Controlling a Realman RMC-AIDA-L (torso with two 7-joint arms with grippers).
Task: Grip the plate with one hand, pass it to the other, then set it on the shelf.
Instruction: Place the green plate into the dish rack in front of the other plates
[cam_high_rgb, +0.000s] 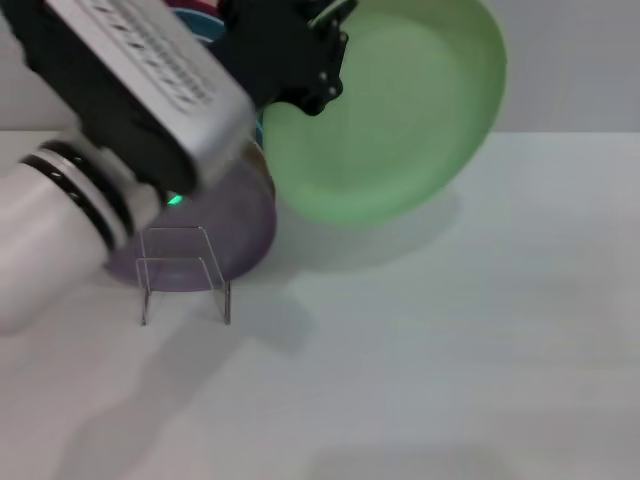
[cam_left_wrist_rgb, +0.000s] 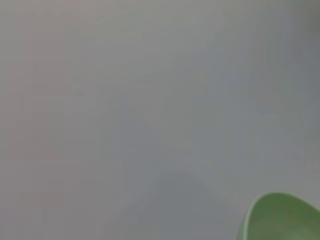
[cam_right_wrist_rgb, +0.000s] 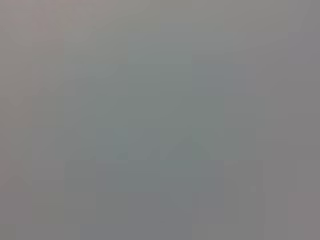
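Holding the pale mint-green plate (cam_high_rgb: 395, 115) up in the air, the left gripper (cam_high_rgb: 318, 70) has its black fingers pinched on the plate's rim on the side nearest the rack. The plate is tipped up almost on edge, with its hollow face turned toward the camera. It hangs above the white table (cam_high_rgb: 450, 350), not touching it.

The wire plate rack (cam_high_rgb: 185, 272) is the thing to watch. It sits lower than the plate and off to the left of it, with the left arm reaching over it. A lilac plate (cam_high_rgb: 235, 225) already stands in the rack, just behind the wire front posts. The green plate's near edge is close to the lilac plate but above it.

So the plate likely has to go down and to the left to reach the rack.

The left wrist view shows only a bit of the plate's green edge. The right gripper is in none of the views.
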